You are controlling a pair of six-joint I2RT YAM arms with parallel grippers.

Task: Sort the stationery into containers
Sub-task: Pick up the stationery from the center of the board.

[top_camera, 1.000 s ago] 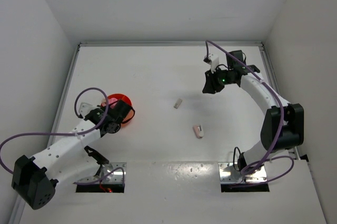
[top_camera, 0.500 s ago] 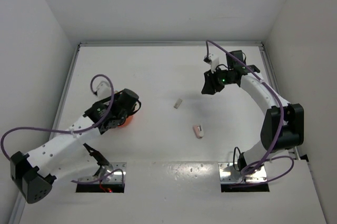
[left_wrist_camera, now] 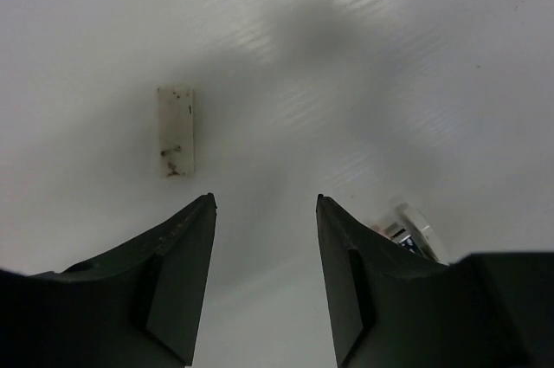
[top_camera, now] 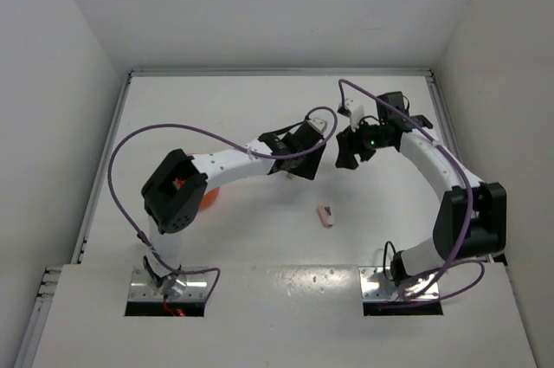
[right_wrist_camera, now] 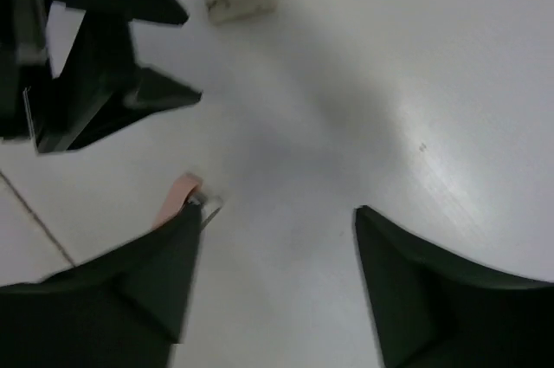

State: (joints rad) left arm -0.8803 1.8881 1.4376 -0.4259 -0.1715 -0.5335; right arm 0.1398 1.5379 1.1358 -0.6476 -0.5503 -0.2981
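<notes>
jaws of the left gripper point(top_camera: 299, 167) are too small to read from the top camera. that arm is stretched far across the table point(top_camera: 216, 117), and its head covers most of the spot under it, so only a small bit of the beige piece shows from here. the right gripper point(top_camera: 345, 160) hangs just beside it, tips nearly facing. a pink piece point(top_camera: 325, 216) lies on the near side of both pairs of jaws, apart from them. the orange bowl point(top_camera: 211, 200) shows only as a sliver behind the left arm's elbow, well away from the jaws.

from the left wrist, the jaws stand spread with nothing between them. a beige stub point(left_wrist_camera: 176, 131), flecked with dark marks, lies flat ahead of them. it sits beyond the left fingertip rather than in line with the gap, its long side running along our line of reach. we judge it light and stiff. a pinch across its narrow width near the middle should hold it. lying flat on a smooth top it may skid, so we think the jaws should shift left and come down low before closing.

from the right wrist, the jaws are likewise spread and empty. the pink piece lies just outside the left fingertip, partly hidden by it. the beige stub lies further ahead and to the left of the jaws, next to the dark left gripper.
</notes>
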